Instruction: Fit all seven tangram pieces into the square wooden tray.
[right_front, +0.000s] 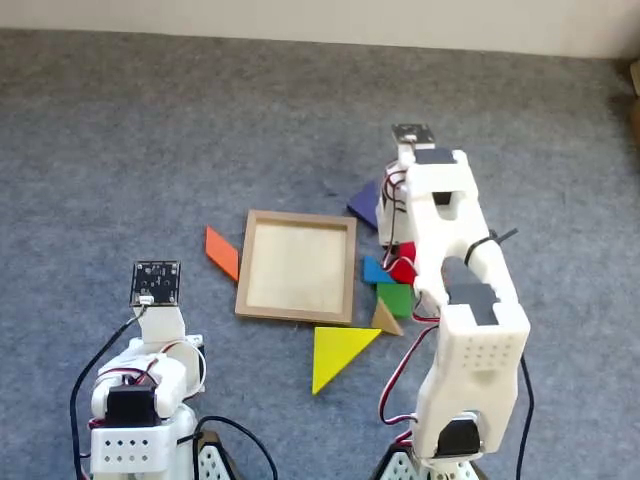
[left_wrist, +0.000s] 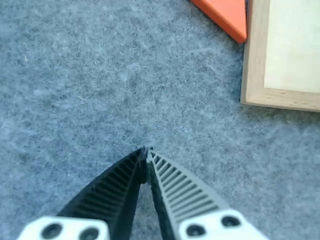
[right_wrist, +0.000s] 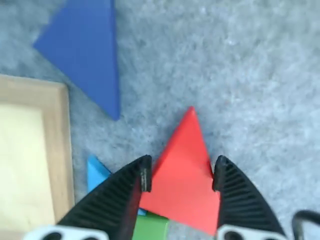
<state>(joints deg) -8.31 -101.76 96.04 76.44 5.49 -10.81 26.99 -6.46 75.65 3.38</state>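
Observation:
The square wooden tray lies empty on the grey carpet. In the right wrist view my right gripper is shut on the red triangle, with a finger against each slanted edge. That red triangle sits just right of the tray. It partly covers the light blue piece and the green piece. Beyond it lies the dark blue triangle. My left gripper is shut on nothing, over bare carpet near the tray's corner and the orange parallelogram.
The yellow triangle lies in front of the tray, and the tan triangle beside the green square. The orange parallelogram is at the tray's left. Open carpet spreads to the left and far side.

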